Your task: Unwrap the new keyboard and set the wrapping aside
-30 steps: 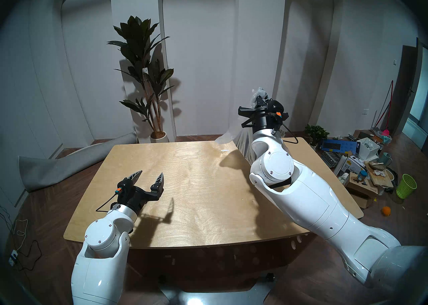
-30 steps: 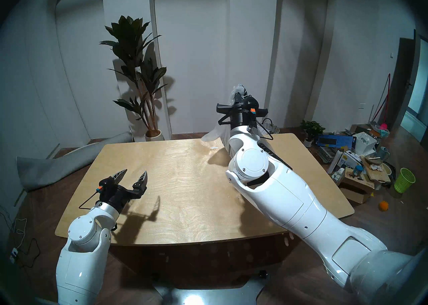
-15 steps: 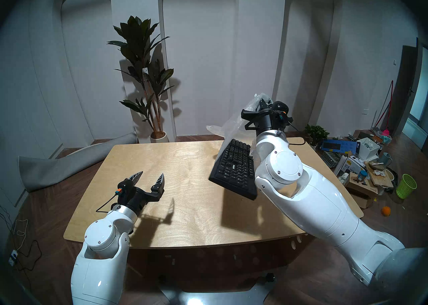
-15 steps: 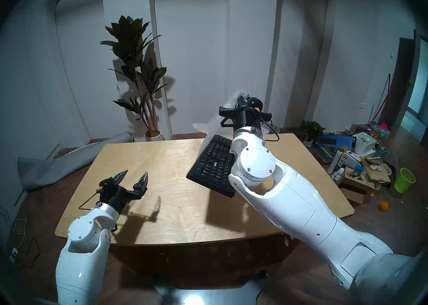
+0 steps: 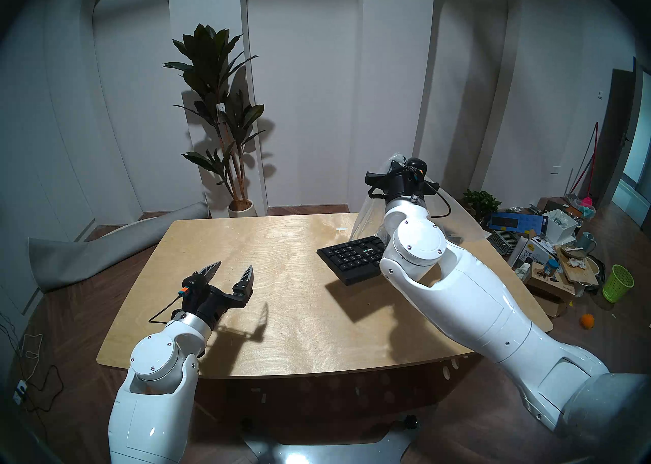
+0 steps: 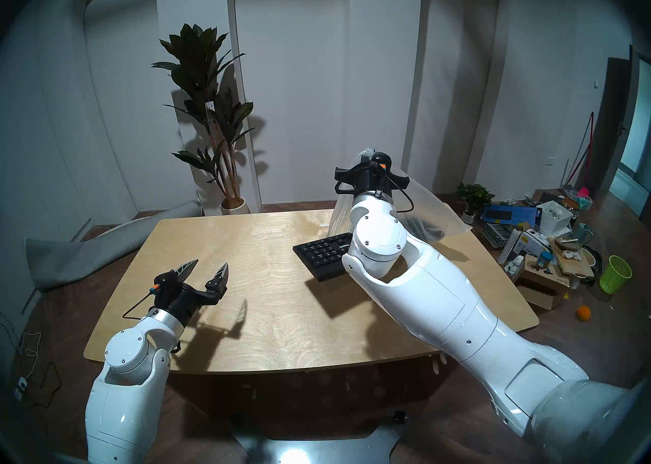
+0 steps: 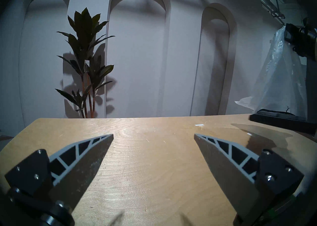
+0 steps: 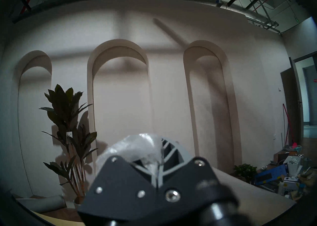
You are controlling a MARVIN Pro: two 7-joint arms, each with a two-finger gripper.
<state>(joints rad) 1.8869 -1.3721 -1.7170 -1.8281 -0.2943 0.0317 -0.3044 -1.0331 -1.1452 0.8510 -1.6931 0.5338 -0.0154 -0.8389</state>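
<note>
Unwrapping is still under way: the black keyboard [image 5: 352, 259] hangs, still partly wrapped, above the wooden table [image 5: 281, 294] at two o'clock, while the right gripper [image 8: 158, 158], fingers clamped on the clear plastic bag [image 6: 429, 213], holds it aloft; setting it aside remains. The left gripper [image 5: 230, 273] waits, fingers apart.

Both head views look down from behind the arms across the table [image 5: 281, 294] toward the arched wall. The left wrist view sits low, level, close behind its open tool [image 7: 153, 135]; the right wrist view tilts upward. All share the plant [image 5: 218, 100].
</note>
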